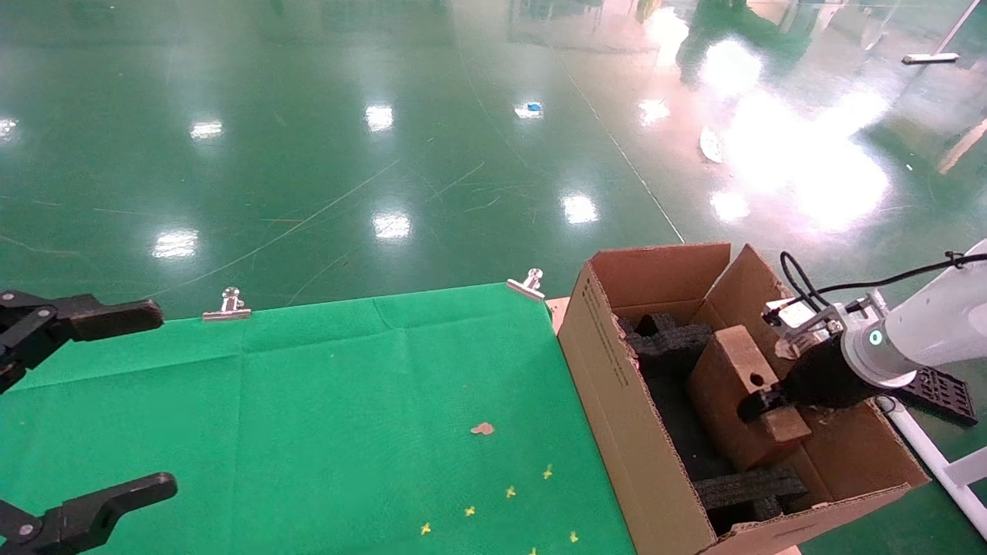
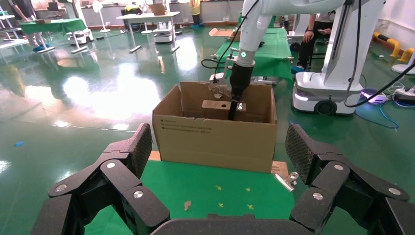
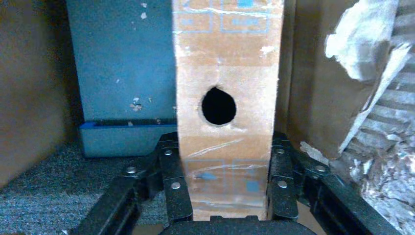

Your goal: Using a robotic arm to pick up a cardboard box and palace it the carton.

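Observation:
The carton (image 1: 617, 401) stands open at the right end of the green table, with black foam blocks (image 1: 671, 339) inside. The white robotic arm (image 1: 933, 320) reaches into it from the right. My right gripper (image 1: 767, 408) is letting go of the small cardboard box (image 1: 725, 401), tilted on edge inside the carton. In the right wrist view the fingers (image 3: 171, 181) are at both sides of the taped box (image 3: 225, 73), round hole facing the camera. My left gripper (image 1: 146, 401) is open and empty over the table's left edge. The left wrist view shows the carton (image 2: 215, 142) ahead.
A green cloth (image 1: 347, 401) covers the table, held by metal clips (image 1: 227, 307) (image 1: 528, 284) at its far edge. Yellow marks (image 1: 509, 491) and a brown scrap (image 1: 483, 428) lie on it. A black grid mat (image 1: 941, 393) and a white pipe (image 1: 933, 459) lie beyond the carton.

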Robot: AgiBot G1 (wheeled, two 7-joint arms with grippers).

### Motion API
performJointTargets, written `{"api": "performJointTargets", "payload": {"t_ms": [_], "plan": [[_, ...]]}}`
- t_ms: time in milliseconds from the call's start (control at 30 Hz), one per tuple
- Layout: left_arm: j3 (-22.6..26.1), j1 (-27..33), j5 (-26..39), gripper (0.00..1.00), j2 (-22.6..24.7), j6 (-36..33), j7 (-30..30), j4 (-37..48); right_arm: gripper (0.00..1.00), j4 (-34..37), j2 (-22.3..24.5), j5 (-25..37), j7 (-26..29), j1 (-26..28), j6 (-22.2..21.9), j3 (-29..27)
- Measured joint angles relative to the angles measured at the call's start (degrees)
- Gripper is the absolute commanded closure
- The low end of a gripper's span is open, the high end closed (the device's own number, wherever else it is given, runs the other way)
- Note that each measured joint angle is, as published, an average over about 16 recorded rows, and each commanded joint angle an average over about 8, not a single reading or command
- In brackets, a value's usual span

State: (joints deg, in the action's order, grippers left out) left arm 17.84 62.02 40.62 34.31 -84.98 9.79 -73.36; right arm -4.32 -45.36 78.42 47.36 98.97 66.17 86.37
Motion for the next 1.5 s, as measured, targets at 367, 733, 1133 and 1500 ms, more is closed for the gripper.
{"api": "performJointTargets", "payload": {"t_ms": [367,733,1133,1500], "plan": [[0.0,0.0,0.0,0.0,0.0,0.0,0.0,0.0,0.0,0.1,0.3,0.1,-1.5,3.4,0.1,-0.1],[0.0,0.0,0.0,0.0,0.0,0.0,0.0,0.0,0.0,-5.7,4.2,-2.5,-8.9,14.5,-0.6,-2.7],[0.1,0.0,-0.1,0.0,0.0,0.0,0.0,0.0,0.0,-19.0,12.4,-7.3,-17.4,23.3,-2.3,-7.5],[0.1,0.0,-0.1,0.0,0.0,0.0,-0.1,0.0,0.0,-27.9,14.5,-12.1,-20.4,17.2,-0.8,-15.4]]}}
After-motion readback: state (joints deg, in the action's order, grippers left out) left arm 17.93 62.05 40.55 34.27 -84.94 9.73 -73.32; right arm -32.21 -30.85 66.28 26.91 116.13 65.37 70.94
